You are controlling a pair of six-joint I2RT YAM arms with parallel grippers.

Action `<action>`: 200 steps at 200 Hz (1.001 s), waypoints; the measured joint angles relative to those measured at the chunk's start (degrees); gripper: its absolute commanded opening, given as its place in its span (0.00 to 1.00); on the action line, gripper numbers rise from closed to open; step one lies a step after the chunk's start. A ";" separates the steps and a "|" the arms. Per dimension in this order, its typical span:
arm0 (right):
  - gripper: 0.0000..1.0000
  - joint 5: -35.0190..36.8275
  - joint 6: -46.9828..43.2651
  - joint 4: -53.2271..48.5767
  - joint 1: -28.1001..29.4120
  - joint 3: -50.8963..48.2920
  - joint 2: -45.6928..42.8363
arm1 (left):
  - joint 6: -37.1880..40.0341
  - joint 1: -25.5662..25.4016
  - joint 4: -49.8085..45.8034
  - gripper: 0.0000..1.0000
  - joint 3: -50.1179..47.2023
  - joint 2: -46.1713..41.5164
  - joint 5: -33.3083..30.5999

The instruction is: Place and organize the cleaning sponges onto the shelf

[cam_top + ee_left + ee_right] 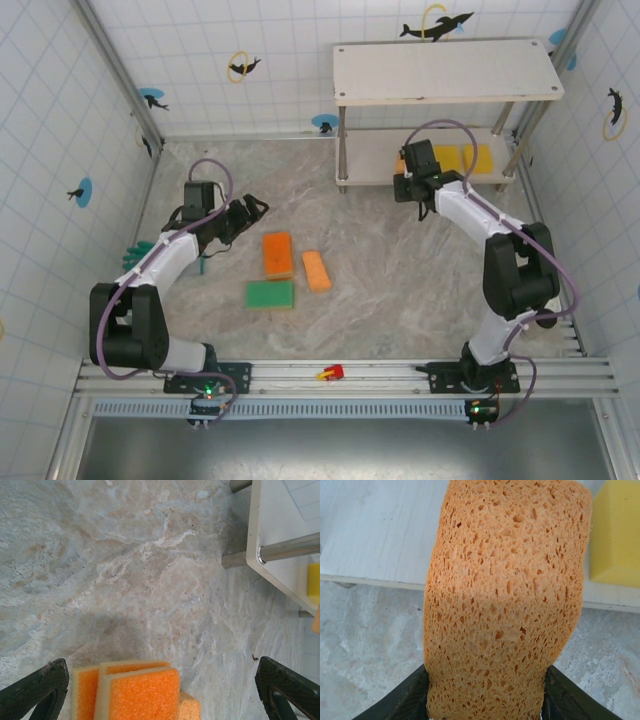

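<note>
Right wrist view, item one: my right gripper [485, 706], both black fingers [402, 702] pressed against the sides of a porous pale orange sponge [505, 605], which stands up from the jaws and hangs over the front edge of the shelf [380, 530], above its lower board. Item two: a yellow sponge [615, 535] lying flat on that same board, just to the right of the held one and apart from it. Item three: marbled table [370, 645] below the board's edge. From the top external view, the right gripper [415, 172] sits at the front of the lower tier, and a second yellow sponge [478, 157] lies just beside the first; the shelf's top board [445, 70] is bare. Left wrist view: my left gripper [160, 696], jaws spread wide and holding nothing, fingertips [35, 690] at either side of a stack of orange sponges [142, 695] with cream backing; whether they touch it I cannot tell. A loose pale orange sponge [190, 709] peeks out behind the stack. On the table between my arms: the stack, the loose sponge to its right, and a green sponge [270, 294] nearer my bases. Sundries: green rubber glove [140, 250] by my left arm; small red object [330, 372] on the base rail.
</note>
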 measured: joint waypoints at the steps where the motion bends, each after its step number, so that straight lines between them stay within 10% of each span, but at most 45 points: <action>1: 0.54 -0.07 -0.02 0.02 -0.07 0.04 0.04 | 0.02 0.00 0.00 0.97 0.00 0.00 0.00; 200: 0.55 -1.66 -0.92 0.76 -3.85 11.63 11.32 | 0.00 0.00 -0.39 0.97 -0.22 -1.14 -0.26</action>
